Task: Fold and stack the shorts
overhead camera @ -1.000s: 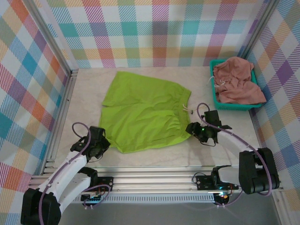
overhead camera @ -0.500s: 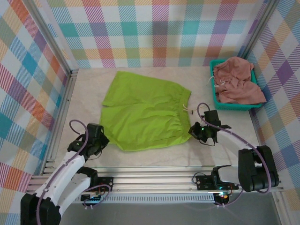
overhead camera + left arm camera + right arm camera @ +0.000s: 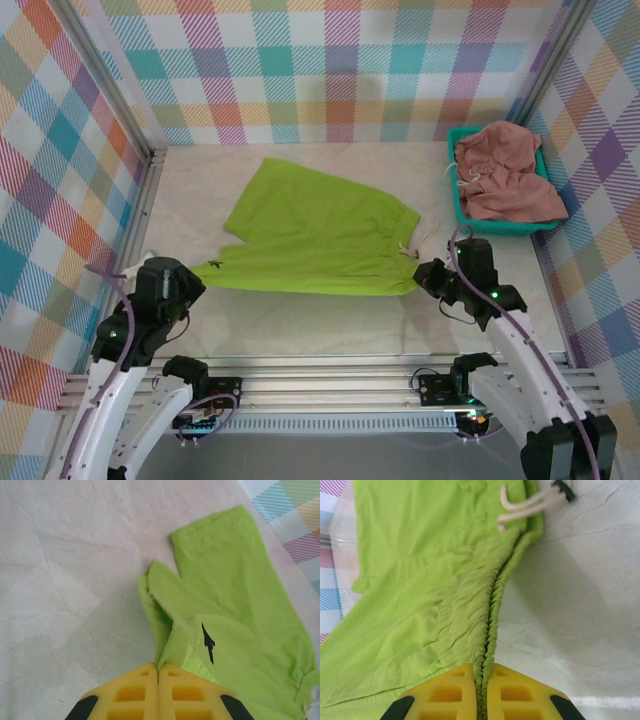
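The lime green shorts (image 3: 320,245) stretch across the middle of the table (image 3: 330,330), their near edge pulled into a straight line btwn the two grippers, while the far part spreads toward the back wall. At left, the left gripper (image 3: 197,277) pinches a leg-hem corner; the left wrist view shows its yellow fingers (image 3: 132,695) pressed together on a fold of green cloth (image 3: 225,605), w/ a small black logo (image 3: 207,642) just beyond the tips. At right, the right gripper (image 3: 425,272) clamps the gathered waistband; in the right wrist view its jaws are closed tight (image 3: 482,682) on the elastic ridge of the shorts (image 3: 420,580), and the white drawstring (image 3: 520,507) dangles off the waistband's far end. Seen from the top cam, the drawstring (image 3: 405,250) hangs just beside the right gripper. Well apart, in the far right corner, the pink shorts (image 3: 505,170) sit bunched in a teal basket (image 3: 455,205), spilling over its rim. Plaid-patterned walls (image 3: 300,70) enclose the table on three sides.
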